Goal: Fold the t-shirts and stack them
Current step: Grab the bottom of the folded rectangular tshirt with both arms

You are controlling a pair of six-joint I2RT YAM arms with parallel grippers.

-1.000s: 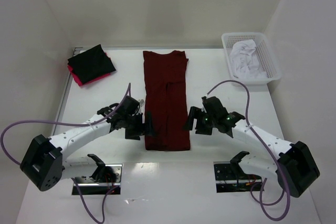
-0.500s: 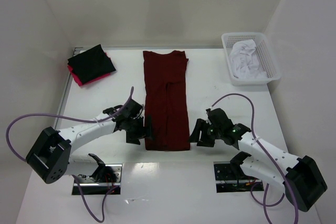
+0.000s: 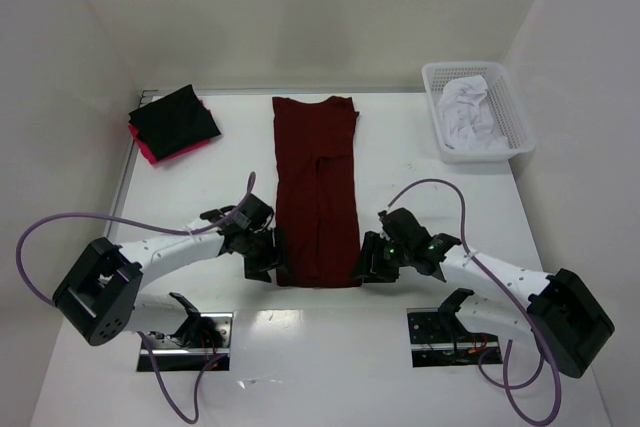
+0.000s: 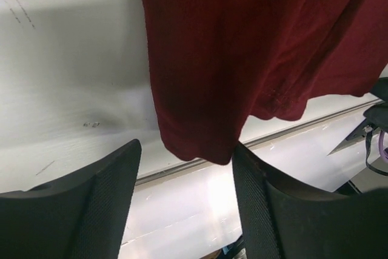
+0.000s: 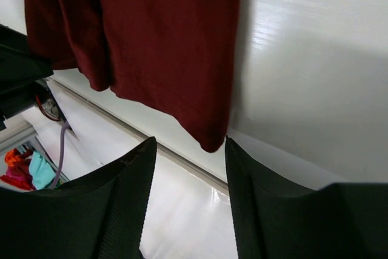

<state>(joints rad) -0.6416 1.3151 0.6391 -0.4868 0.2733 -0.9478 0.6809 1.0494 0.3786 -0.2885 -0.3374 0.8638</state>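
the maroon shirt (image 3: 317,187) lies as a long strip down the middle of the frame. the left gripper (image 3: 273,255) and right gripper (image 3: 366,261) sit at its 2 bottom corners, jaws released, each straddling a corner, nothing pinched yet. the next move likely calls for clenching both and carrying the hem up toward the collar. counted: 1 maroon, 1 black shirt (image 3: 175,119) on 1 pink shirt (image 3: 148,152) upper left, 1 basket (image 3: 517,119) upper right.

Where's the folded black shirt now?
Top view, far-left table corner: the black shirt lies on the pink shirt, left of the maroon t-shirt.
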